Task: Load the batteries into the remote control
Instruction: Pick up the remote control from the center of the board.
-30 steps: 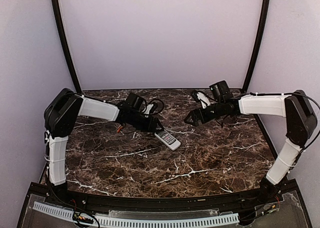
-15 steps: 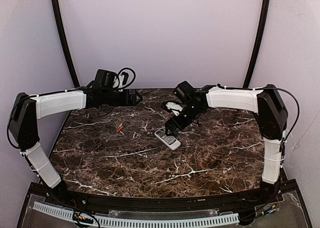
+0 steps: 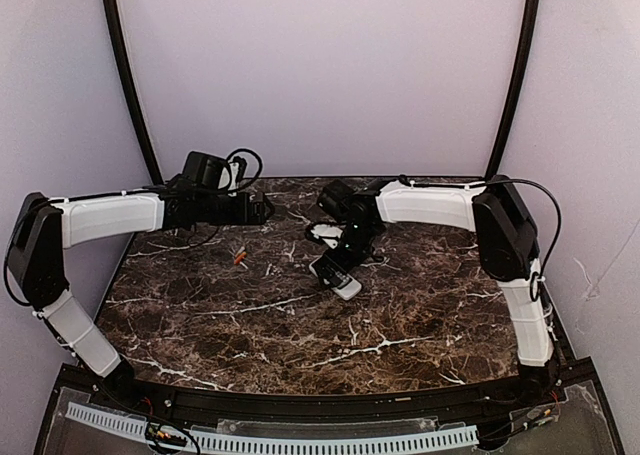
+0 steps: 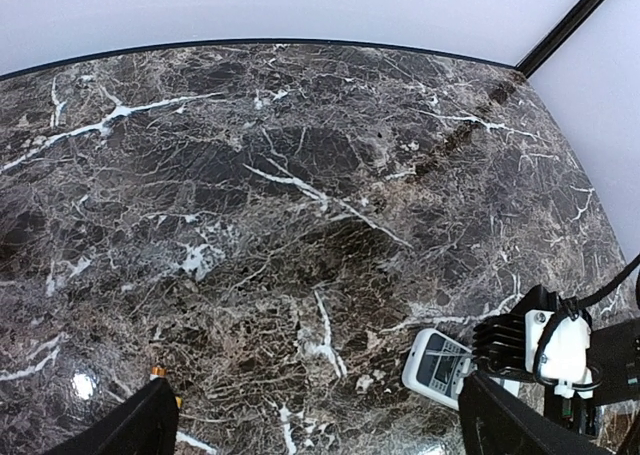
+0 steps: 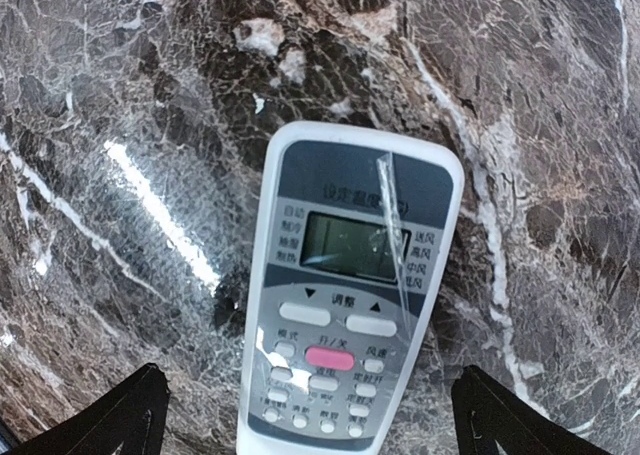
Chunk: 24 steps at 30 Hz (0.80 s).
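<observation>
Well, the table [image 3: 420, 325] is dark marble. The right gripper [image 5: 308, 380] hangs right over the remote [image 5: 345, 305], fingers apart, one on each side, not touching it as far as I can see. The left gripper [image 4: 320, 430] is at 10 o'clock from the remote, fingers wide apart, holding nothing. The remote lies near the table's middle, buttons up. The batteries [image 3: 238, 258] are a tiny orange spot at 9 o'clock from it, well apart. I think nothing is loaded yet: the remote needs turning over, opening and filling.
</observation>
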Each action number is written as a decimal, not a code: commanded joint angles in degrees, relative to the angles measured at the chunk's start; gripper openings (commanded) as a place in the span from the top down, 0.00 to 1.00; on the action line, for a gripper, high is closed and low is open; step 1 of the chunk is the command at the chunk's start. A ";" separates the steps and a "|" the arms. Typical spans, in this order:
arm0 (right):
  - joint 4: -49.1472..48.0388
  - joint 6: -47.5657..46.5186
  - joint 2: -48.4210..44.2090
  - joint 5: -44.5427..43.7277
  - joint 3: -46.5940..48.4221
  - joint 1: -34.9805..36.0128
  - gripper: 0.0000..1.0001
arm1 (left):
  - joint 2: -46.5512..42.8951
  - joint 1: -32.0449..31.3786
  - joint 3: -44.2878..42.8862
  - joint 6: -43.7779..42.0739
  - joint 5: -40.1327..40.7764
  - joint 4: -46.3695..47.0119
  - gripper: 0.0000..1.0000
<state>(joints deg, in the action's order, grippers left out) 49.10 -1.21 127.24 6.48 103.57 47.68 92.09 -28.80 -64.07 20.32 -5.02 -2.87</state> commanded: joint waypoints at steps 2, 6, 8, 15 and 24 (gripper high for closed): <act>4.15 0.51 3.95 -2.89 4.74 1.01 0.01 | -3.61 -0.21 2.83 -0.30 2.04 1.46 0.02; 5.19 0.55 5.91 -3.16 6.50 1.18 0.04 | -4.37 -0.21 3.65 -0.27 2.64 2.30 0.01; 5.20 0.52 6.17 -2.78 6.64 1.19 0.08 | -4.38 -0.21 3.76 -0.33 3.03 2.44 0.01; 4.95 0.15 7.46 -2.60 6.87 1.23 0.35 | -4.22 -0.21 3.54 0.02 4.26 2.29 0.01; -4.13 0.07 -1.16 6.45 1.21 -1.05 0.52 | -7.21 -0.12 7.79 -0.06 2.54 11.19 0.01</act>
<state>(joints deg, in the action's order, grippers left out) 50.92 -1.26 132.05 6.31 108.27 47.88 89.25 -28.80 -59.40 20.34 -0.67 1.87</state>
